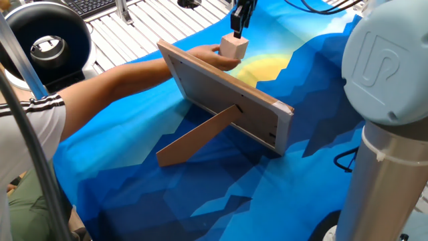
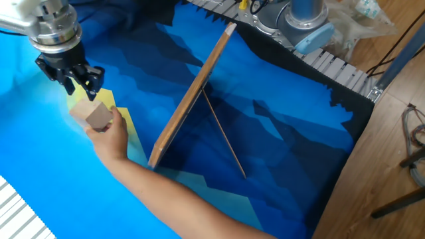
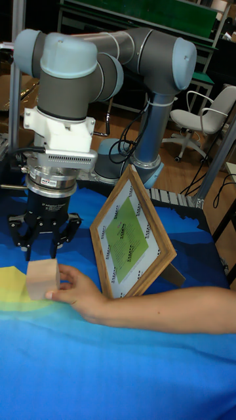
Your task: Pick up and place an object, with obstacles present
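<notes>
The object, a pale tan wooden block [image 1: 234, 47] [image 2: 93, 115] [image 3: 42, 278], is held at its side by a person's hand [image 2: 113, 135] [image 3: 77, 287] over the yellow patch of the cloth. My gripper [image 1: 237, 25] [image 2: 79, 84] [image 3: 43, 247] hangs just above the block, open, with nothing between its fingers. The obstacle, a large wooden picture frame [image 1: 225, 95] [image 2: 190, 103] [image 3: 134, 233], stands on its brown easel leg [image 1: 198, 137], right of the block in the tall fixed view.
The person's forearm [image 1: 117, 84] [image 2: 179, 209] [image 3: 177, 308] reaches across the blue patterned cloth [image 1: 200, 194] past the end of the frame. A black round device [image 1: 45, 41] stands at the back left. The arm's base [image 2: 302, 20] sits behind the frame.
</notes>
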Controlling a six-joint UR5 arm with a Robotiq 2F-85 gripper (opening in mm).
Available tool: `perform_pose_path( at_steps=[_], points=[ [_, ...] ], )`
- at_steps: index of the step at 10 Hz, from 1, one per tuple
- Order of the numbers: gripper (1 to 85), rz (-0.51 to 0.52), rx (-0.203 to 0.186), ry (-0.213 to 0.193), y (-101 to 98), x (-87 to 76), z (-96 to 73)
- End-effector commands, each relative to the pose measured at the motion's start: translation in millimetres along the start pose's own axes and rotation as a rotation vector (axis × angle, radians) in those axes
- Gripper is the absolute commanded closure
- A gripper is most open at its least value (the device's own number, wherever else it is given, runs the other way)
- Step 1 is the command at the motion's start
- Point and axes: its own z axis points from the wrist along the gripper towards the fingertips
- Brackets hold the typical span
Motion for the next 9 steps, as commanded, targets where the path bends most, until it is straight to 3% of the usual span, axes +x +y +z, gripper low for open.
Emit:
perform_pose_path(
  at_steps=[1, 3, 6, 9],
  points=[
    [30.3, -0.018, 0.026, 0.018, -10.1, 5.3, -0.5],
    [24.7, 0.029, 0.049, 0.057, -15.6, 15.6, -1.1],
    [23.7, 0.041, 0.092, 0.100, -26.4, 26.9, -2.7],
    [23.3, 0.054, 0.083, 0.076, -24.2, 20.8, -2.0]
  ],
)
